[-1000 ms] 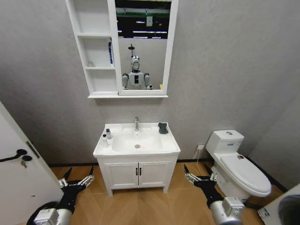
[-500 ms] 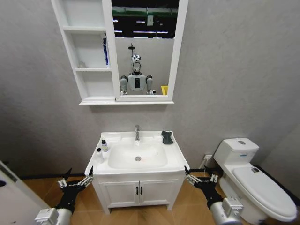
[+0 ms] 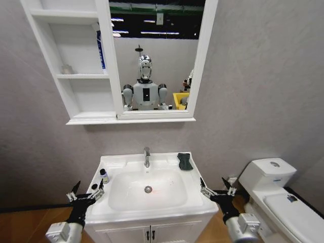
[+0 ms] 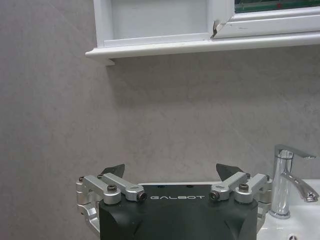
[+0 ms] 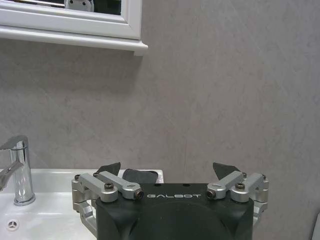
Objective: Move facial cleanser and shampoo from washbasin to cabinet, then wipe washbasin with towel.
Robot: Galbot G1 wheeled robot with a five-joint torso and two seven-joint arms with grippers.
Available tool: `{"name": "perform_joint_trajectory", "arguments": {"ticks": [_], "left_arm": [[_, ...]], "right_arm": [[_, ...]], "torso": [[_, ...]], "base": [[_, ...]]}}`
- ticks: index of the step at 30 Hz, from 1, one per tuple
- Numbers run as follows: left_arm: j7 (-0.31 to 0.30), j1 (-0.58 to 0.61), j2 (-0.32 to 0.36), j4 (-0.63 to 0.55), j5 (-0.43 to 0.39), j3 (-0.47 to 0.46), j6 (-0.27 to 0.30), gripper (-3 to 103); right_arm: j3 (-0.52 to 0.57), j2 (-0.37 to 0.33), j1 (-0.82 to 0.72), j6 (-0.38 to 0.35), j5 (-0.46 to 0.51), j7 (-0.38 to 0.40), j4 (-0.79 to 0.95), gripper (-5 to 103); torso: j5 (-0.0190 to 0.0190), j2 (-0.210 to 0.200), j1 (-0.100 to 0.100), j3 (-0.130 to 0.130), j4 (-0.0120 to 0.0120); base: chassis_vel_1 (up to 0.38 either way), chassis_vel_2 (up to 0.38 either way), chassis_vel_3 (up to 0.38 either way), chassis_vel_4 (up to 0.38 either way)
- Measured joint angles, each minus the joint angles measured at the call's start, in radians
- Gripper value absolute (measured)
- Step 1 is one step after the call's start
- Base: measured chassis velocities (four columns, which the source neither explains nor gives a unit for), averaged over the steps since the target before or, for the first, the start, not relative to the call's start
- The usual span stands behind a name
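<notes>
The white washbasin (image 3: 192,195) fills the lower middle of the head view, with its chrome tap (image 3: 147,157) at the back. On its back right corner lies the dark towel (image 3: 185,161), whose edge (image 5: 140,176) also peeks over my right gripper. On the left rim stands a small black-capped bottle (image 3: 104,175), with a second small dark-capped item (image 3: 94,187) just in front of it. I cannot tell which is the facial cleanser and which the shampoo. My left gripper (image 3: 85,194) (image 4: 172,171) hovers open at the basin's front left corner. My right gripper (image 3: 217,188) (image 5: 167,168) is open at the front right. The cabinet (image 3: 76,76) hangs above.
The mirror (image 3: 152,61) joins the cabinet's shelves, which hold a blue item (image 3: 100,48) and a small glass (image 3: 66,69). A white toilet (image 3: 273,187) stands close on the right. The grey wall (image 4: 175,115) lies straight ahead of both wrists, and the vanity doors (image 3: 149,234) sit below the basin.
The whole picture has shifted: the camera has come closer, so basin and cabinet look larger. Both grippers now sit at the basin's front corners, still open.
</notes>
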Motion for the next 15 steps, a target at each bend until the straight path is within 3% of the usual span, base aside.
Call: {"name": "perform_joint_trajectory", "arguments": {"ticks": [15], "left_arm": [[-0.026, -0.024, 0.003, 0.197, 0.049, 0.025, -0.112, 100]], "right_arm": [[0.016, 0.017, -0.011, -0.004, 0.004, 0.026, 0.031, 100]], "torso": [[0.0002, 0.0, 0.001, 0.0, 0.0001]], "base": [[0.022, -0.017, -0.013, 0.017]]}}
